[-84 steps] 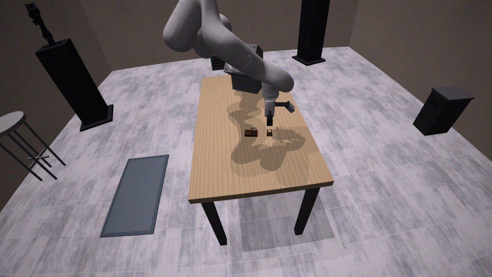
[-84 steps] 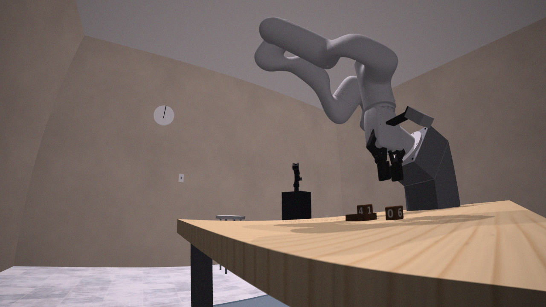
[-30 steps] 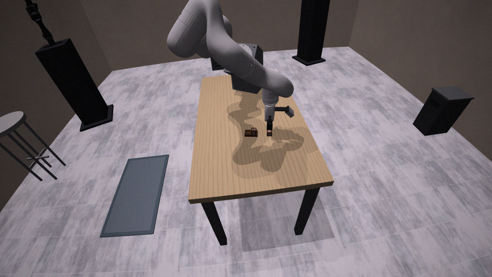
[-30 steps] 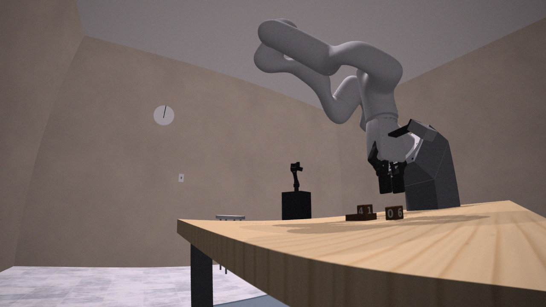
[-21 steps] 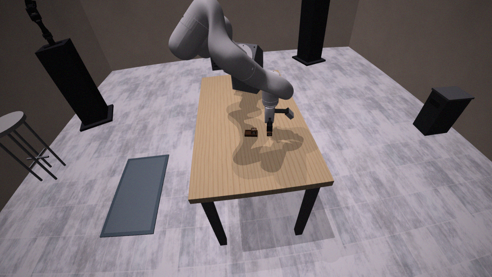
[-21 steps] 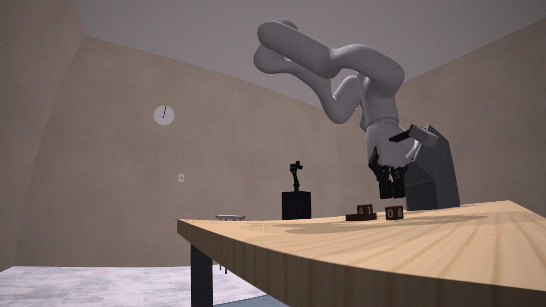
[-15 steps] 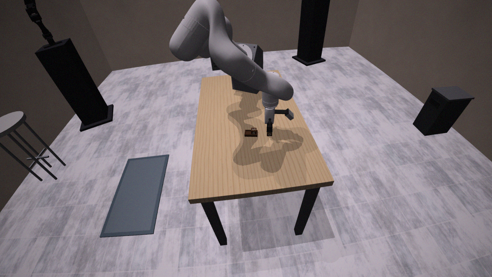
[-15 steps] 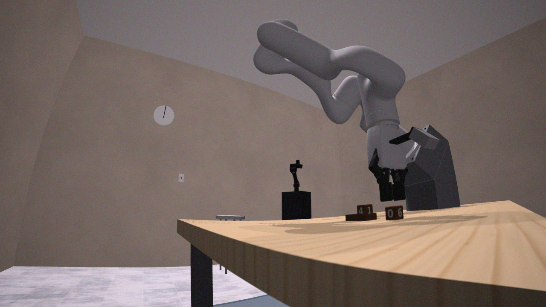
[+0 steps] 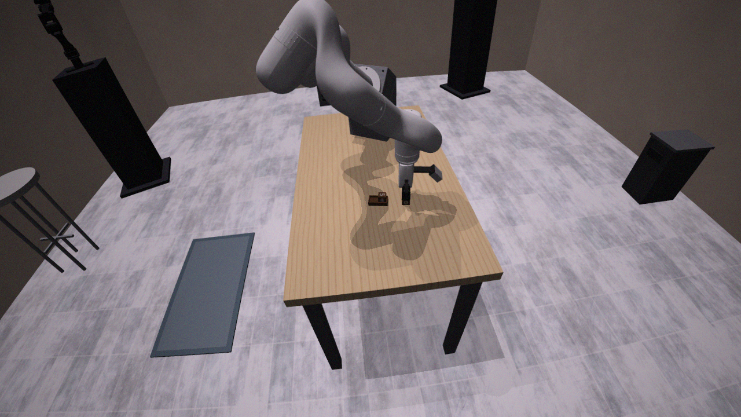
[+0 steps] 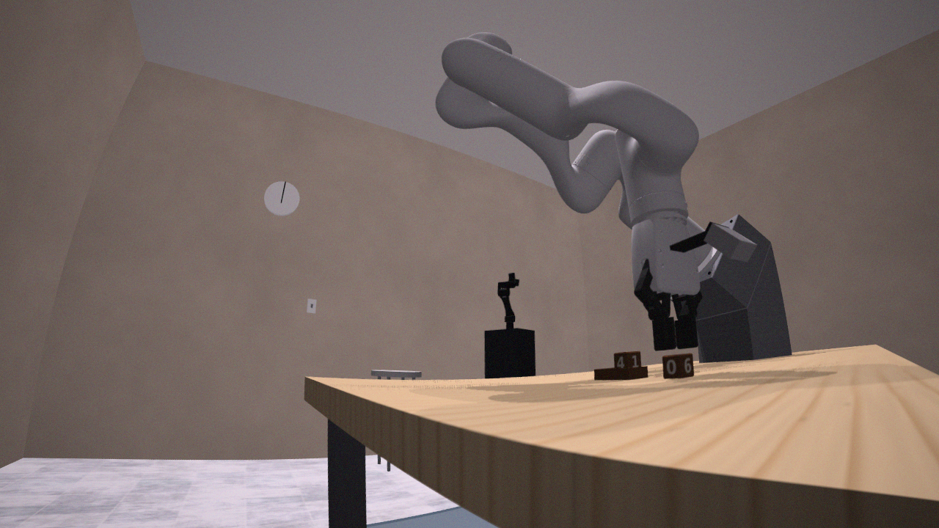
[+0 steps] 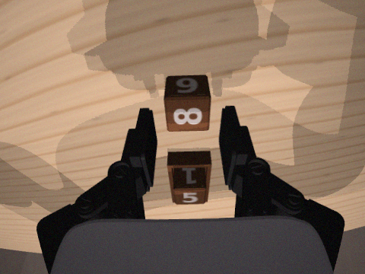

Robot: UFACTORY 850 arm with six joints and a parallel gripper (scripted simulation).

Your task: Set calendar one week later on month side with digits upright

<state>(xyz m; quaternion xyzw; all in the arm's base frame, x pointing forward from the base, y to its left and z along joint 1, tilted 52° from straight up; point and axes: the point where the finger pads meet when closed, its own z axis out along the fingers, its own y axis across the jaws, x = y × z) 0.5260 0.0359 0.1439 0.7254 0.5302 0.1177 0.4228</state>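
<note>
The gripper (image 11: pixel 188 149), half open and holding nothing, hangs over a loose wooden cube (image 10: pixel 677 365) beside the tray (image 10: pixel 620 373).

a bare lab-like test room: wooden table (image 9: pixel 331 248), black pillars (image 9: pixel 111 129) (one topped with a small robot arm), stool (image 9: pixel 20 183), wall clock (image 10: pixel 282 198)

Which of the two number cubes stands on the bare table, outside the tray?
The cube below the gripper, showing 0 and 6. The other cube, showing 4 and 1, sits in the tray.

One cube (image 10: pixel 677 365) stands on the table (image 10: pixel 656 420) beside the tray (image 10: pixel 610 374), which holds the other cube (image 10: pixel 627 360)
</note>
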